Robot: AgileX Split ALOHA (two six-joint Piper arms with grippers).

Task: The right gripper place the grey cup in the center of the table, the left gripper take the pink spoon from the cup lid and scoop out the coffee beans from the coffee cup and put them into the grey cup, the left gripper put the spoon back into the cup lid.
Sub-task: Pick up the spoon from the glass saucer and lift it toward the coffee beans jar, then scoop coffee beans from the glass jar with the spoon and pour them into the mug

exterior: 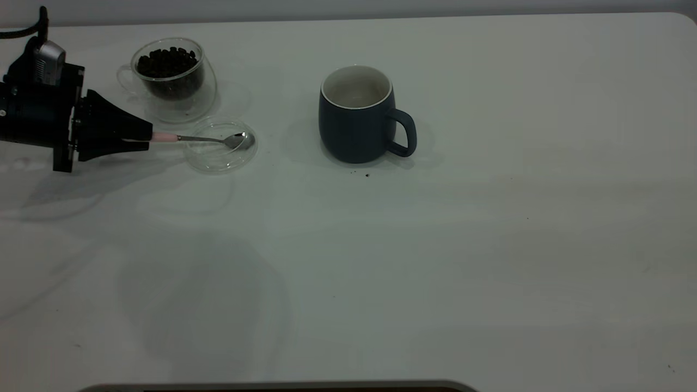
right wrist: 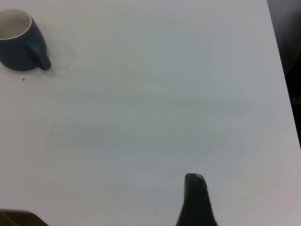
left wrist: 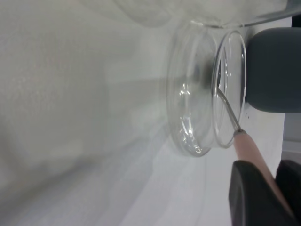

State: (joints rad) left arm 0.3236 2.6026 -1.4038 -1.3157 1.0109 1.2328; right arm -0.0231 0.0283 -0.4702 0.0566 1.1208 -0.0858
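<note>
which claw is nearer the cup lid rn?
Left. The left claw is right beside the cup lid, shut on the pink spoon whose bowl lies over the lid. The right claw is far off, past the grey cup.

The left gripper (exterior: 142, 137) reached in from the left edge, its tip closed on the pale handle of the pink spoon (exterior: 209, 139). The spoon lay level, its silver bowl over the cup lid (exterior: 220, 158) on the table (exterior: 435, 261). Just behind the lid stood the coffee cup (exterior: 170, 76), holding the coffee beans (exterior: 166, 61). The grey cup (exterior: 359, 114) stood upright near the middle, well apart, handle turned right.
</note>
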